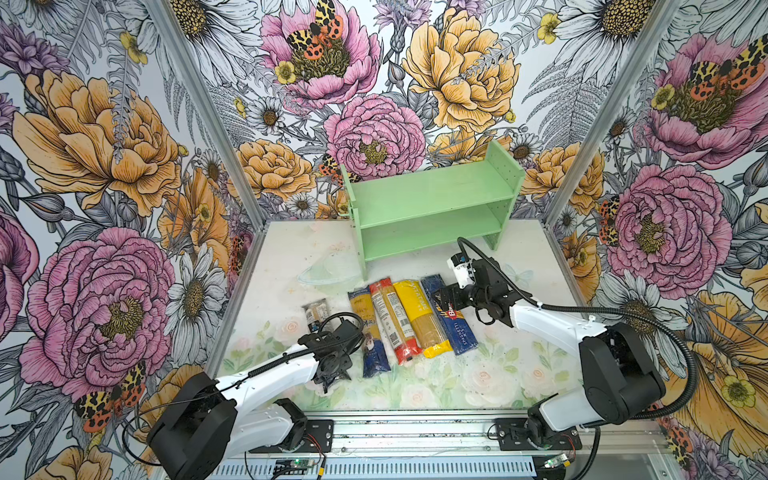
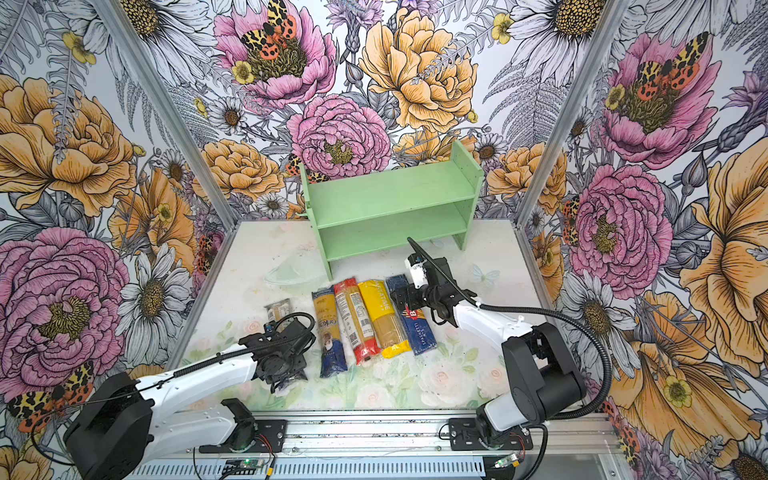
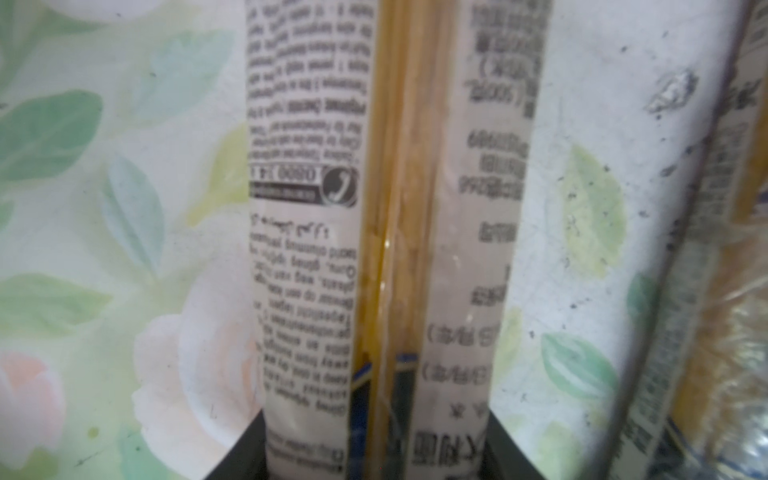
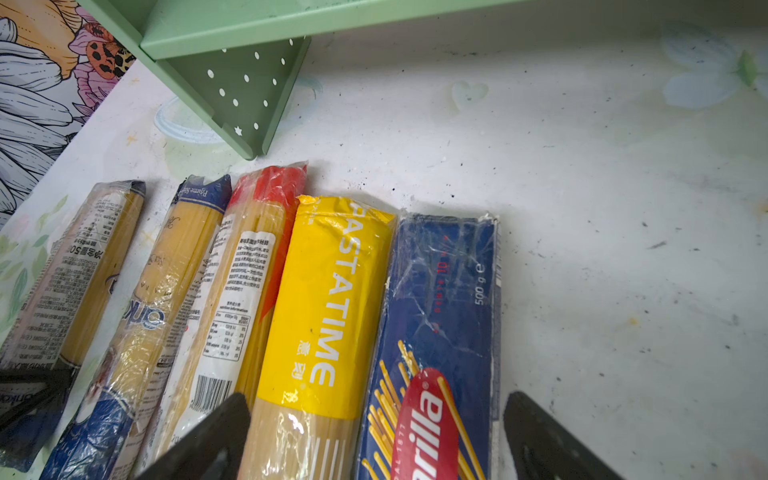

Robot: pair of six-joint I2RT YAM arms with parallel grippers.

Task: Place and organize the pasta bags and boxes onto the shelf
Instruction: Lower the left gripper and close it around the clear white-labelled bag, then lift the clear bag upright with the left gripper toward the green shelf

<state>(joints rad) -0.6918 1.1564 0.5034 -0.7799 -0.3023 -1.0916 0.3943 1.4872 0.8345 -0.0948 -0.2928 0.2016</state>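
Left pincer (image 3: 376,419) pinches the clear bag (image 3: 307,249) across its width, easiest grab I guess; my right pincer (image 4: 378,403) is spread over the box (image 4: 440,291) at 3 o'clock.

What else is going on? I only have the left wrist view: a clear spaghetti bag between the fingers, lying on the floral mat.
Observer: That clear bag is the leftmost of five packs; the other four lie side by side, closer together.
Operator: Is anything shelved?
Observer: No, both tiers of the shelf are bare.
Operator: And the right arm?
Observer: The right gripper is open above the Barilla box.
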